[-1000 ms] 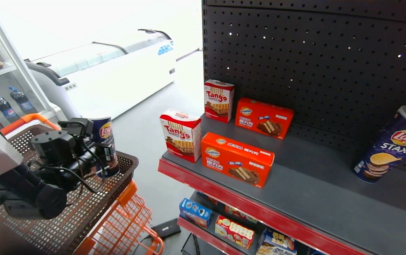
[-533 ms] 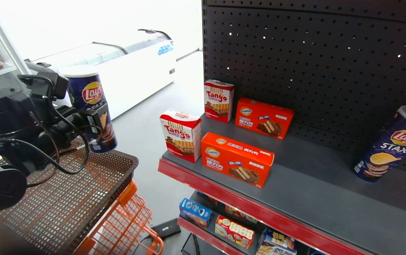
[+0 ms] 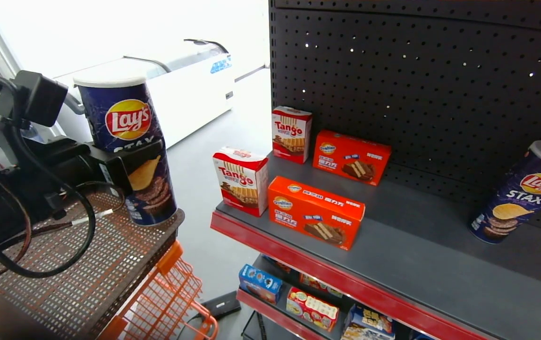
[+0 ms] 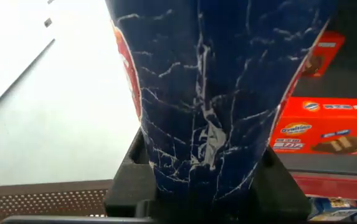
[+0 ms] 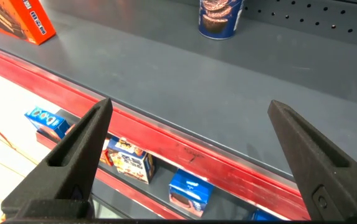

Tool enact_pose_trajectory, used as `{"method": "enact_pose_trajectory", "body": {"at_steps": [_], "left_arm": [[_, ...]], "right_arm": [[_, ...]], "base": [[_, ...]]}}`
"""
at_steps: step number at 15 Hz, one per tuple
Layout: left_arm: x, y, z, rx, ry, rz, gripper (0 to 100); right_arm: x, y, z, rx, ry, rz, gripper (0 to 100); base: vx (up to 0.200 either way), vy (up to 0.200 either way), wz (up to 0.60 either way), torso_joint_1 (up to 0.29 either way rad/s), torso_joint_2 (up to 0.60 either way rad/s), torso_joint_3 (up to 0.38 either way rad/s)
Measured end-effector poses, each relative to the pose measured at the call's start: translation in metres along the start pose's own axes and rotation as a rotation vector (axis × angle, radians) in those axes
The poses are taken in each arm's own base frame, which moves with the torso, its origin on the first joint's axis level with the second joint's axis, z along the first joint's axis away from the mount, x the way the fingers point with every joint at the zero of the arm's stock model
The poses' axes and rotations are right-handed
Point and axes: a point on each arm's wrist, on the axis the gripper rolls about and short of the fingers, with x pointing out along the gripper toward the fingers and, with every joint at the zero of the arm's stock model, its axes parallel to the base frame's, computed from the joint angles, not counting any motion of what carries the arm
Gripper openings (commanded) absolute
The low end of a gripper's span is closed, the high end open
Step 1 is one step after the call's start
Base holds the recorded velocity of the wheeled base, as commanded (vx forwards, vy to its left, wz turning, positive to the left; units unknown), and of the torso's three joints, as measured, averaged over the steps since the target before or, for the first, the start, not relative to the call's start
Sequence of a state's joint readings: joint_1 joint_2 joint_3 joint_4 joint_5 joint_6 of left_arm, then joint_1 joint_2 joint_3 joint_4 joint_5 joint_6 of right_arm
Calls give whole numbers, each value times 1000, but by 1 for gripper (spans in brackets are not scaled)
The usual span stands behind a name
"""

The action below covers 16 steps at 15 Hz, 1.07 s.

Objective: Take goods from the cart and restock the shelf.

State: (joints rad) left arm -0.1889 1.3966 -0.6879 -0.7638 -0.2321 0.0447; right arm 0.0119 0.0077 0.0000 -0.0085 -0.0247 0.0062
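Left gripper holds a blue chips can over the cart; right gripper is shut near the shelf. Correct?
No: the right gripper is open, not shut; the right wrist view shows its fingers wide apart near the shelf. The left gripper holds the blue chips can over the cart.

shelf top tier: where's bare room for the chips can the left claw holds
Widest bare patch of shelf for the held chips can: between the front orange box and the standing chips can, front edge to pegboard. Crowded at the left end, where two wafer boxes and the rear orange box cluster.
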Motion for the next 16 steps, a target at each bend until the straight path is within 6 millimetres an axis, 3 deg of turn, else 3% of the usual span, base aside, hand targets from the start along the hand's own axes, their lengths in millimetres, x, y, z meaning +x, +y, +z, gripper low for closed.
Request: {"method": "enact_pose_trajectory", "body": {"at_steps": [3, 12, 16], "left_arm": [[-6, -14, 0, -4, -9, -56, 0], [-14, -27, -5, -13, -1, -205, 0], [-34, -32, -5, -11, 3, -232, 0]], "right_arm": [[0, 0, 0, 0, 0, 0, 100], [0, 0, 0, 0, 0, 0, 100], [0, 0, 0, 0, 0, 0, 100]], "base": [[0, 0, 0, 0, 0, 0], [0, 0, 0, 0, 0, 0], [0, 0, 0, 0, 0, 0]]}}
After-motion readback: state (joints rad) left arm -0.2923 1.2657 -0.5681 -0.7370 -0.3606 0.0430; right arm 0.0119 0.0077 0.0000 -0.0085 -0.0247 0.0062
